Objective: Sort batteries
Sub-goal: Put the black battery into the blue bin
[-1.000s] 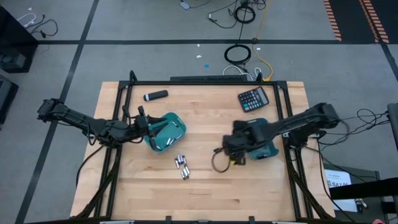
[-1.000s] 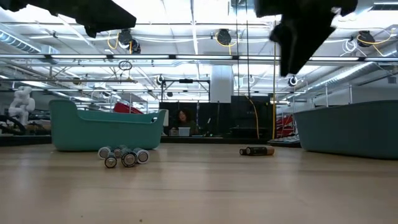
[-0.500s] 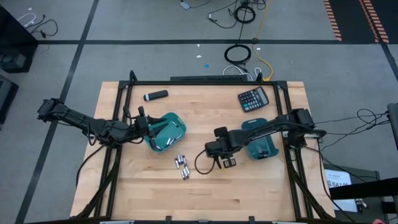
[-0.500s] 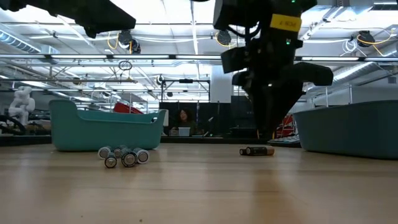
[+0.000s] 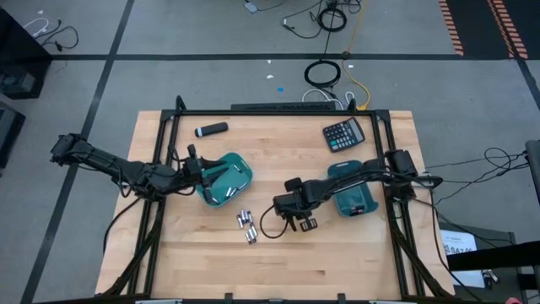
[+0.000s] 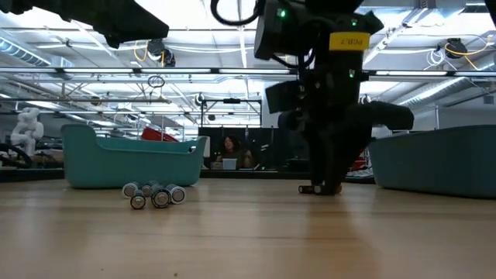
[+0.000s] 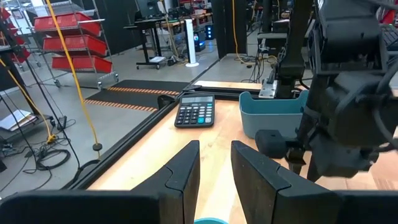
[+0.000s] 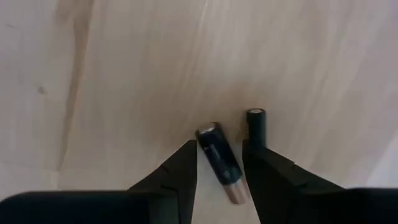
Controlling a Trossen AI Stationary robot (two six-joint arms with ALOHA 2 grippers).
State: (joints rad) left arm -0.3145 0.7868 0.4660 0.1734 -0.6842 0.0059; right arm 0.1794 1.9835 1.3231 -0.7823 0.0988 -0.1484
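Two thin dark batteries lie on the wood near the table's middle. One dark battery lies slanted between the fingers of my right gripper, which points straight down at the table and is open. The other dark battery lies just past one finger. A cluster of silvery-white batteries rests on the table to their left. My left gripper is high above the left edge of a teal bin, slightly open. My left gripper has nothing between its two fingers, coming nearly level from the table's left. Only a sliver of teal shows between them in the wrist view; the rest of the bin lies below the picture's edge.
A second teal bin stands at the right, under my right arm. A calculator lies at the far right and a black marker-like cylinder at the far left. Bare wood lies along the near edge.
My right gripper has gone from above the right bin toward the table's left and down to the tabletop, rolling about its own axis, and now stands over the dark batteries. The batteries and both bins have stayed where they were.
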